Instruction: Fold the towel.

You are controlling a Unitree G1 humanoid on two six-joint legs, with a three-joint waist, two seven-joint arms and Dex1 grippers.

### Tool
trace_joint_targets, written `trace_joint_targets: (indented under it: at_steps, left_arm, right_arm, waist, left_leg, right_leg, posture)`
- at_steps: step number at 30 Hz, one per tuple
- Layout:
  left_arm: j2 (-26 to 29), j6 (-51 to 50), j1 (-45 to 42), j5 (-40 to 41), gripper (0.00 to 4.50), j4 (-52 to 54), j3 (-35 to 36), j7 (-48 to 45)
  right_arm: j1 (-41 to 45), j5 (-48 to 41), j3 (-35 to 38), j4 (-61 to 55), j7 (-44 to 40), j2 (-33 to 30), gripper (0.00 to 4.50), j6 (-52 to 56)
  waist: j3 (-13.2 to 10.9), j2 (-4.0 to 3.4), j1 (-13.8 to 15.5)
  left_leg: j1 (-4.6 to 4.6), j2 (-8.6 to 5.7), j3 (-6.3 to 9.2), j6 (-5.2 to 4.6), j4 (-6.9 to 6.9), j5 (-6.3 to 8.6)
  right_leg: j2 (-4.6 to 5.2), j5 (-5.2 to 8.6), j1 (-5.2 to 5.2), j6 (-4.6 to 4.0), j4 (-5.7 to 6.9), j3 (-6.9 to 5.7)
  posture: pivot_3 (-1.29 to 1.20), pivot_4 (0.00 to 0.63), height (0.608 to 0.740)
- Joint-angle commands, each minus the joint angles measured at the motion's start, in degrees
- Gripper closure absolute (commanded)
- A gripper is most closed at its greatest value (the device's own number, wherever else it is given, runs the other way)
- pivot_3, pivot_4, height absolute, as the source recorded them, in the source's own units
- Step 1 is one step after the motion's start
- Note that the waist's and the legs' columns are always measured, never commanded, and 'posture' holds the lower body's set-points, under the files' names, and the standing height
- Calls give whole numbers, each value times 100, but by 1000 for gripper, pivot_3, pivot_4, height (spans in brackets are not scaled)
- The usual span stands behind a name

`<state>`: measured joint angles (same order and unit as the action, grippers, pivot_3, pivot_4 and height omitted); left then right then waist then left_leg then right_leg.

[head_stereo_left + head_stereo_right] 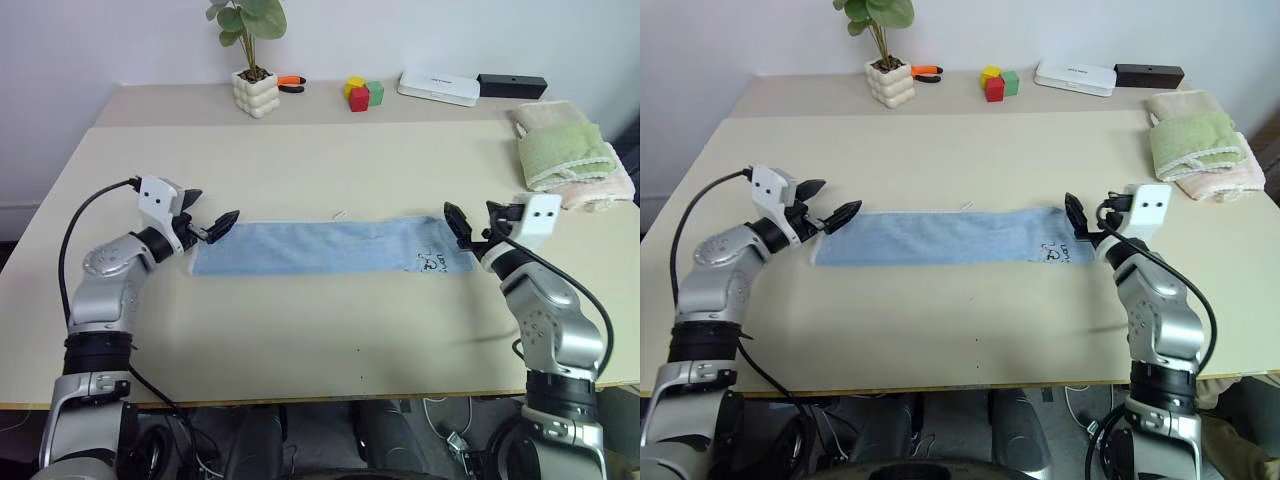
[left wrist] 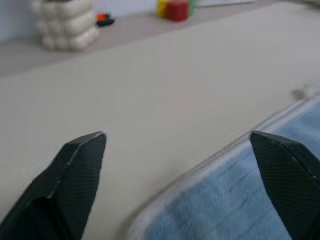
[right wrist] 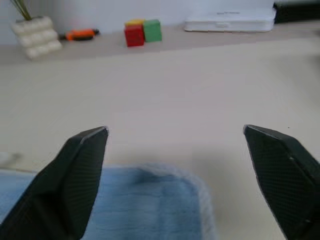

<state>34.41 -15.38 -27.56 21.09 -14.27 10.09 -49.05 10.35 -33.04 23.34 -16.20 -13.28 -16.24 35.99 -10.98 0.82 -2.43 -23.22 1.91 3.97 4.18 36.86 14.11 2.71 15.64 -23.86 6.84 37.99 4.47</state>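
Observation:
The light blue towel [image 1: 330,247] lies flat on the table as a long narrow strip running left to right, with whitish edging and a small printed mark near its right end. My left gripper [image 1: 212,226] hovers at the strip's left end, open, with nothing between its fingers. At the right end my right gripper [image 1: 470,222] is open too, just above the towel's corner. In the left wrist view the towel's edge [image 2: 210,200] lies below the spread fingers. The right wrist view has the towel's corner [image 3: 150,205] between the spread fingers.
A green folded towel [image 1: 562,150] rests on a pale pink one [image 1: 600,185] at the table's right edge. Along the back stand a potted plant [image 1: 254,85], orange-handled pliers [image 1: 291,83], coloured blocks [image 1: 362,93], a white box [image 1: 438,88] and a black box [image 1: 511,85].

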Motion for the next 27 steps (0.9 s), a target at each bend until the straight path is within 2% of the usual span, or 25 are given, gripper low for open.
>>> trace_joint_targets:
  at_steps: [1, 7, 11, 17, 27]
  left_arm:
    - [273, -423, -188, 529, 67, 514, -56, -810]
    - [520, -684, -310, 746, 67, 938, -324, -1620]
    - [507, -199, -254, 634, 67, 875, -343, -1935]
    - [595, -308, -174, 846, 67, 922, -268, -2256]
    - [609, -420, 208, 966, 67, 1391, -108, -1992]
  right_arm:
    - [-522, -1068, 467, -1100, 703, 296, 0, 848]
    - [-1428, -1887, 727, -1944, 1557, 671, 0, 1261]
    - [-1748, -1761, 444, -1981, 1706, 694, 0, 1238]
    - [-1648, -1736, 160, -1612, 1871, 873, 0, 1102]
    - [-960, -1383, -54, -556, 2061, 1125, 0, 629]
  waist:
    - [-1, -1, -8]
    - [0, -2, -20]
    - [1, -6, -35]
    - [1, -5, -20]
    - [4, -1, -29]
  left_leg:
    - [1, 0, -1, 0, 0, 0]
    - [2, 0, -2, 0, 1, 0]
    - [8, 3, -5, -1, -2, 1]
    - [6, 3, -7, -1, -2, 1]
    - [7, 5, -7, -2, -2, 1]
  right_leg:
    - [1, 0, -1, 0, 0, 1]
    - [1, 1, 0, -1, 0, 2]
    - [-4, 2, 0, -2, 0, 6]
    - [-3, 2, 0, -2, -2, 6]
    - [-4, 2, 0, -3, -3, 7]
  posture:
    - [0, 150, 740]
    - [0, 150, 740]
    - [0, 150, 740]
    - [0, 150, 740]
    - [0, 150, 740]
